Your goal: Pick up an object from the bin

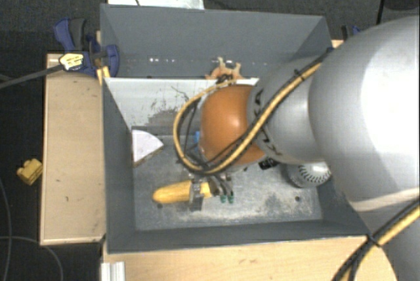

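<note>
Yellow banana-shaped piece (172, 194) is lying on the floor of the grey bin (117, 168), close to the near wall, and the gripper (210, 195) is sitting right at its right-hand end, touching it or all but. Whether the jaws are standing apart or clamping on that end, I cannot tell. I'm reading this as the grasping step, with the lift not yet begun. The next move is calling for a firm close across that narrow end, then a straight rise clear of the near wall. Elsewhere in the bin, a white wedge (146, 144) is resting at the left, well apart, and a silvery round thing (308, 174) is peeking out beneath the arm (367, 115) on the right.
</note>
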`<state>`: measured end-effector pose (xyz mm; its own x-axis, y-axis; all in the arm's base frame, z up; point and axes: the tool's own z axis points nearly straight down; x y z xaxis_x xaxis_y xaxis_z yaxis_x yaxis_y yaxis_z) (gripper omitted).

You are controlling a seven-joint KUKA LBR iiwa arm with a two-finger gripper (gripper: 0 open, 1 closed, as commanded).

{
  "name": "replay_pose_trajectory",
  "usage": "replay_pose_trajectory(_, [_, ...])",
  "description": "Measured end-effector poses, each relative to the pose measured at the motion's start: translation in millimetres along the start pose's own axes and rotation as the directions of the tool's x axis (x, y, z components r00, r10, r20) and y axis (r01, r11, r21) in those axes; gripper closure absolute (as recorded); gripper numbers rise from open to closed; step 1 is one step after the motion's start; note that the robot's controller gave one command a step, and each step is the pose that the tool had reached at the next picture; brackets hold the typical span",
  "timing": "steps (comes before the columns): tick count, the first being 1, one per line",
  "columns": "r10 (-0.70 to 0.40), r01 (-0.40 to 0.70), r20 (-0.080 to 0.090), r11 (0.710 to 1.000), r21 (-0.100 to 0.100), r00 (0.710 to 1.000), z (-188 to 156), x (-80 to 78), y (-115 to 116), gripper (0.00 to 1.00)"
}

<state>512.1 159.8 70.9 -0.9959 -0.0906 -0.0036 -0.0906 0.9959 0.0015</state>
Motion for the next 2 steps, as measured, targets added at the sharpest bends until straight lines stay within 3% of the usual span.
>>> replay_pose_trajectory(1, [0.000,0.000,0.000,1.000,0.000,1.000,0.0,0.0,0.0,1.00])
replay_pose_trajectory(2, [-0.008,0.008,-0.005,1.000,0.001,1.000,-203.0,15.2,13.4,1.00])
